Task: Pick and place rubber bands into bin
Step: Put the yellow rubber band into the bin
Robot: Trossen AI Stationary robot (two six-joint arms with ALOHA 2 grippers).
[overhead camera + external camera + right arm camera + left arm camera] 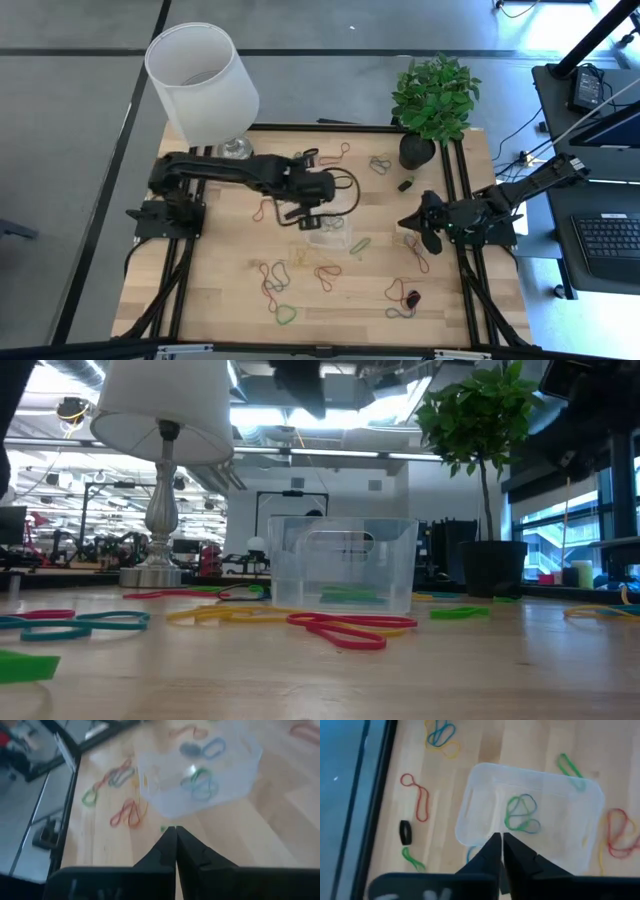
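The bin [325, 233], a small clear tray, stands near the table's middle; in the left wrist view the bin [560, 800] has green and blue rubber bands [521, 813] lying on its floor. More rubber bands in red [268, 282], green [360, 245] and yellow [230, 615] lie loose on the wood around it. My left gripper [501, 840] hangs above the bin's left side, shut, with nothing between its fingers; from above the left gripper [308, 215] shows just left of the bin. My right gripper [175, 832] waits shut at the table's right, also seen at the right gripper [405, 220].
A white lamp [200, 80] stands at the far left corner and a potted plant [435, 100] at the far right. A small black clip [406, 832] lies beyond the bin. Black rails [460, 190] run along the table's sides.
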